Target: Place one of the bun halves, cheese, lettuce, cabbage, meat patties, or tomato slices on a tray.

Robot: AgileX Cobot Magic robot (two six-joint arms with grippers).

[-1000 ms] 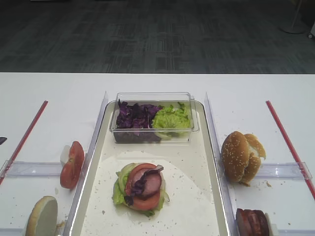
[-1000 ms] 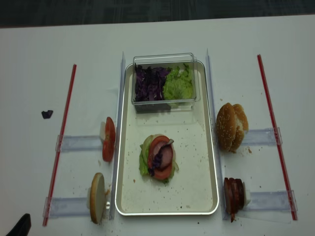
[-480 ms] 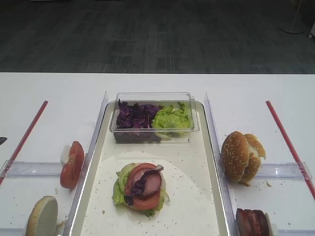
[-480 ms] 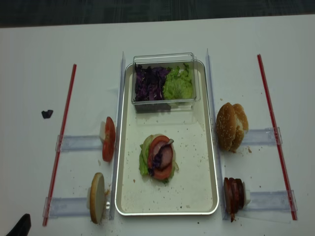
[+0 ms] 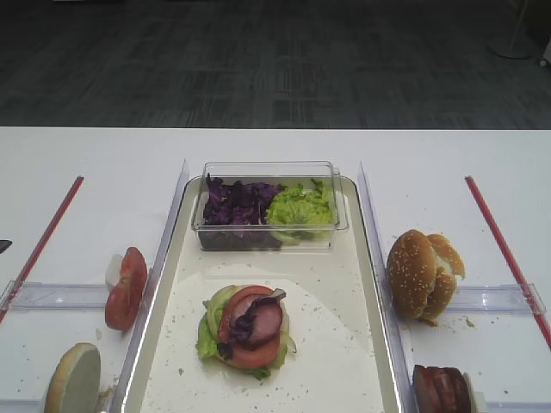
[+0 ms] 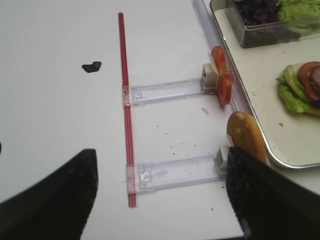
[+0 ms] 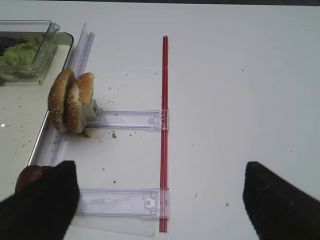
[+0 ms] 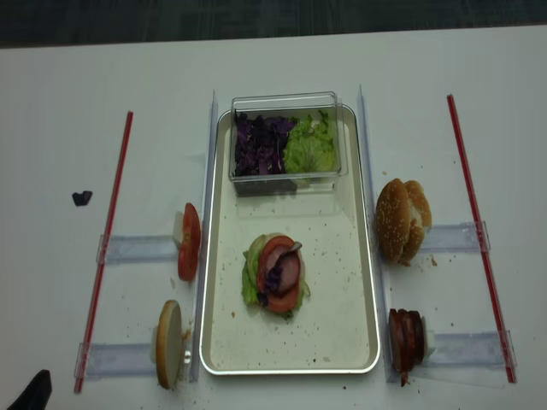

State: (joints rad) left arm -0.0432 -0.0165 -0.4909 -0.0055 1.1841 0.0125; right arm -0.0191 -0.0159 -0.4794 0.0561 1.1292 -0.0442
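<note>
Flanking the tray [image 8: 367, 282], two bun halves [image 8: 402, 220] stand right, one left, two tomato slices [image 8: 188, 242] left, patties [image 8: 407, 338] right; both grippers [image 6: 160, 200] [image 7: 160, 200] hang wide apart, holding nothing.

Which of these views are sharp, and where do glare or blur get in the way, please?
The exterior high view is sharp and evenly lit; in it a pale sheen glares off the tray floor. In the left wrist view the left gripper's fingers are dark, blurred shapes; likewise the right gripper's fingers in the right wrist view, though the table behind stays clear.
</note>
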